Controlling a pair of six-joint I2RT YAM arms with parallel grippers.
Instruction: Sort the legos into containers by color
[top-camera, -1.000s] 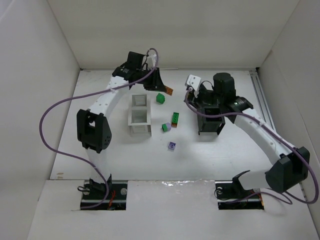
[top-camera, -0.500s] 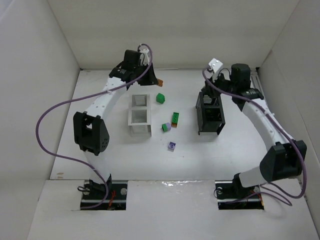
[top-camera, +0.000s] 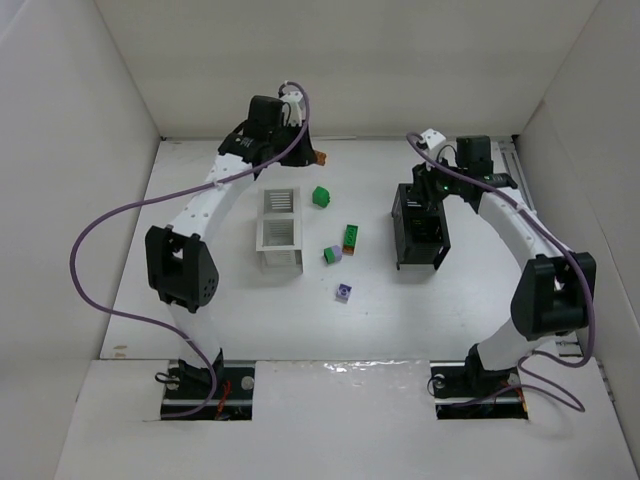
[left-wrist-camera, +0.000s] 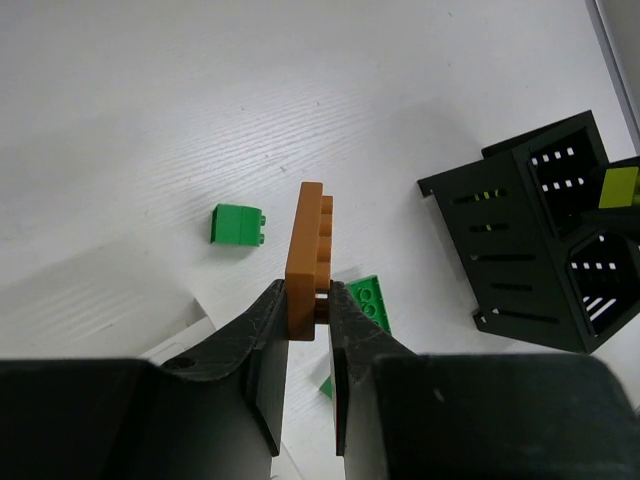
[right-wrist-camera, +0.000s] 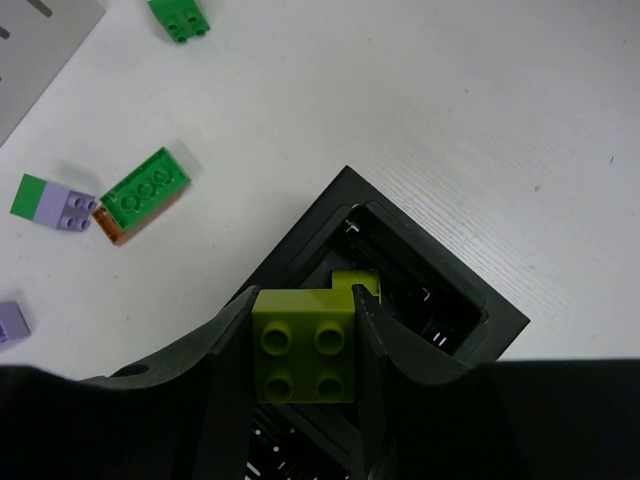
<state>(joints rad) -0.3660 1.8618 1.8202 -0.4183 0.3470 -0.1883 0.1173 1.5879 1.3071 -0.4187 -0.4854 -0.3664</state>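
My left gripper (left-wrist-camera: 308, 300) is shut on an orange brick (left-wrist-camera: 305, 255), held above the table behind the white box (top-camera: 280, 230); it also shows in the top view (top-camera: 318, 157). My right gripper (right-wrist-camera: 305, 310) is shut on a yellow-green brick (right-wrist-camera: 305, 345) over the far compartment of the black box (right-wrist-camera: 440, 290), also in the top view (top-camera: 420, 235). Loose on the table between the boxes are a green brick (top-camera: 321, 196), a green-on-orange brick (top-camera: 351, 238), a green-and-lavender brick (top-camera: 332, 254) and a lavender brick (top-camera: 344, 292).
White walls enclose the table on the left, back and right. A metal rail (top-camera: 520, 190) runs along the right edge behind the black box. Purple cables (top-camera: 100, 250) loop beside both arms.
My right arm has swung back, its wrist now at the far end of the black box with the yellow-green brick. My left gripper has shifted slightly back and left with the orange brick.
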